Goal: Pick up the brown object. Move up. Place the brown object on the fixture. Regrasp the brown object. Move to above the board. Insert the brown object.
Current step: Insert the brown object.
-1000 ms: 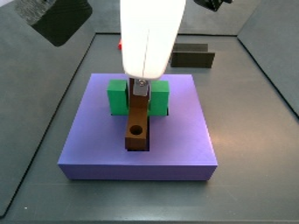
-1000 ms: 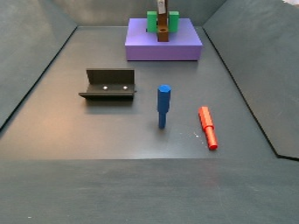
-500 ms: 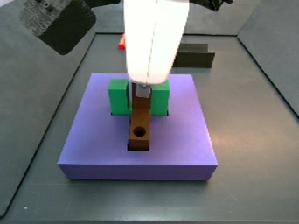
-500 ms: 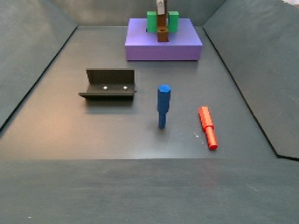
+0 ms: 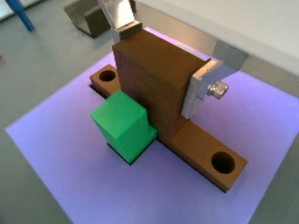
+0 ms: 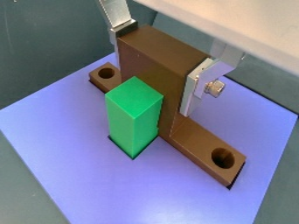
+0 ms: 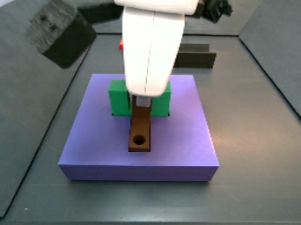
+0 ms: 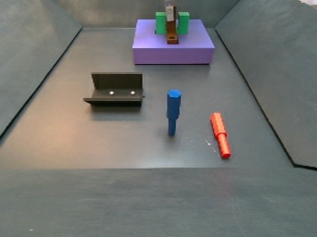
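In a side view the fixture (image 8: pixel 114 90) stands on the floor, well apart from the board (image 8: pixel 198 51). On the board, the brown object (image 7: pixel 141 132) lies in the slot beside the green block (image 6: pixel 135 118), and the gripper (image 6: pixel 163 54) has its silver fingers (image 6: pixel 201 85) clamped on the raised middle block

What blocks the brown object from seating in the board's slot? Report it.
Nothing visible does. The gripper is above the board, its fingers clamping the raised block of the brown object, which already lies in the slot in both wrist views. The green block stands beside it, not under it.
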Motion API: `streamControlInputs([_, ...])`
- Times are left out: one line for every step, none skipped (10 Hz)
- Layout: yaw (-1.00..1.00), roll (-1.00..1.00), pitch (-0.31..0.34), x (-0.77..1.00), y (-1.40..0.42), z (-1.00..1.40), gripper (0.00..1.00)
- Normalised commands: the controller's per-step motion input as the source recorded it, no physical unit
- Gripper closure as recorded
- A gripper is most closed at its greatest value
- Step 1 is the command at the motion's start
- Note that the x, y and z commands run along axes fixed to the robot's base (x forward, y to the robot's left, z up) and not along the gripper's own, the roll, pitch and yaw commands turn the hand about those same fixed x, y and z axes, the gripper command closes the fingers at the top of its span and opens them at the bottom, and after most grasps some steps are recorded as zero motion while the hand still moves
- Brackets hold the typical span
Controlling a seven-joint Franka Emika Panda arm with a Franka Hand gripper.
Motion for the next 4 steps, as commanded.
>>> streamControlInputs([-0.08, -0.09, -0.144, -0.02, 0.09, -0.64, 1.0])
streamControlInputs([-0.06, 0.0, -0.149, -0.13, 0.03, -0.71, 1.0])
streamControlInputs([-0.01, 0.0, 0.0, 0.0, 0.0, -0.16, 1.0])
streamControlInputs([0.0, 0.0, 0.0, 0.0, 0.0, 0.0, 1.0])
